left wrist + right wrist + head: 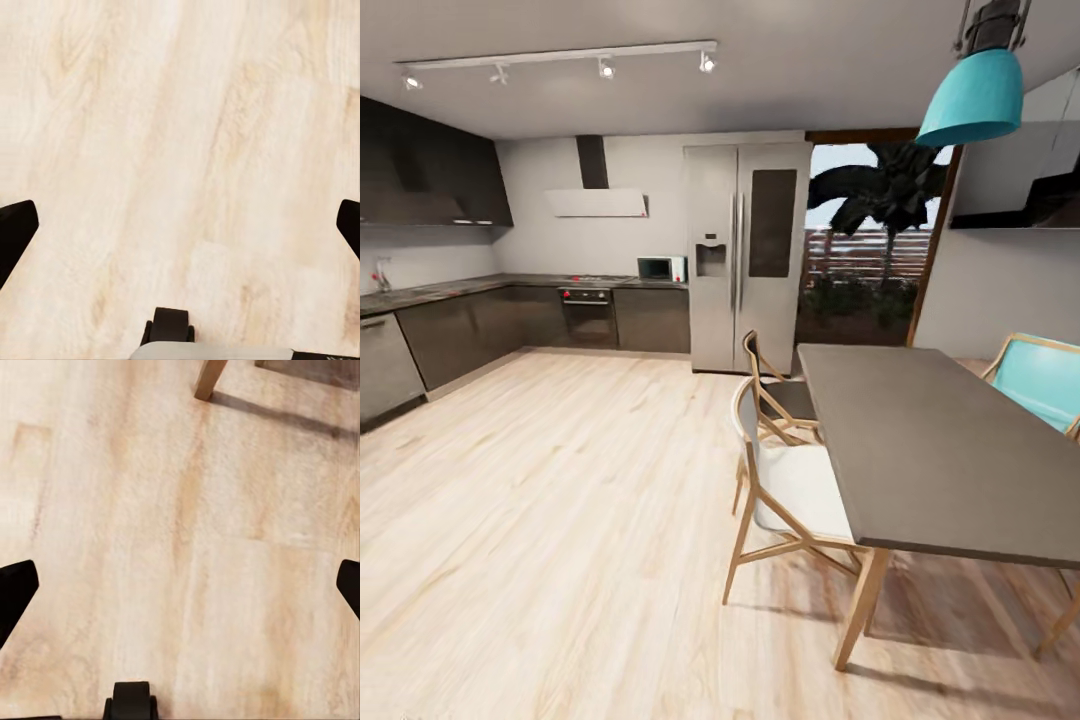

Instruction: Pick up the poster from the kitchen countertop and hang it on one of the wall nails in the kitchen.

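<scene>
The kitchen countertop runs in an L along the far left wall over dark cabinet fronts, with a chrome tap at its left end. The poster is out of view. My left gripper hangs open above the pale wood floor, its black fingertips far apart at the picture's sides. My right gripper is open the same way over the floor, nothing between its fingers.
A grey dining table with wooden chairs stands close at the right. A steel fridge is at the back, beside an oven and microwave. A teal lamp hangs overhead. A table leg shows near the right gripper.
</scene>
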`<state>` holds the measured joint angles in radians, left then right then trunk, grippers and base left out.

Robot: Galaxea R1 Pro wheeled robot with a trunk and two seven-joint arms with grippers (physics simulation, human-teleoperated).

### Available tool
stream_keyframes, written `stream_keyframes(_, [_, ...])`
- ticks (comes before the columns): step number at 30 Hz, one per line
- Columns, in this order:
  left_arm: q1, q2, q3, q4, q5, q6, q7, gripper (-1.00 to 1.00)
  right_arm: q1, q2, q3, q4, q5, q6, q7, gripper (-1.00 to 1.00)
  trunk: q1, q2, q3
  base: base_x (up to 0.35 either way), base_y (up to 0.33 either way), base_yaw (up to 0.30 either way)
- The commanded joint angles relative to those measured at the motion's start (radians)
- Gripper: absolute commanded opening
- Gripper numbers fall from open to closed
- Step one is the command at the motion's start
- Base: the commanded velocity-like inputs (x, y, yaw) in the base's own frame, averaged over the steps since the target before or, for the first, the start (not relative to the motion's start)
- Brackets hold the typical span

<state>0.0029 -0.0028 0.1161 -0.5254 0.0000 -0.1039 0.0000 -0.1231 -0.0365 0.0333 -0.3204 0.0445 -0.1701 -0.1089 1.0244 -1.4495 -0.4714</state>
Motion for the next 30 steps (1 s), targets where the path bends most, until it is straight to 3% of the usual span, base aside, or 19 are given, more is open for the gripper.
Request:
stream_keyframes(1, [0.000, 0.000, 0.001, -0.001, 0.000, -0.002, 0.000, 1.00, -0.001, 0.000, 0.004, 0.000, 0.005, -0.002, -0.006, 1.00, 0.001, 0.000, -0.001, 0.276, 0.242, 0.285])
stream_keyframes(30, [0.000, 0.000, 0.002, -0.001, 0.000, -0.002, 0.000, 1.00, -0.001, -0.001, 0.004, 0.002, 0.004, 0.002, -0.003, 1.00, 0.001, 0.000, -0.002, 0.270, 0.252, 0.269])
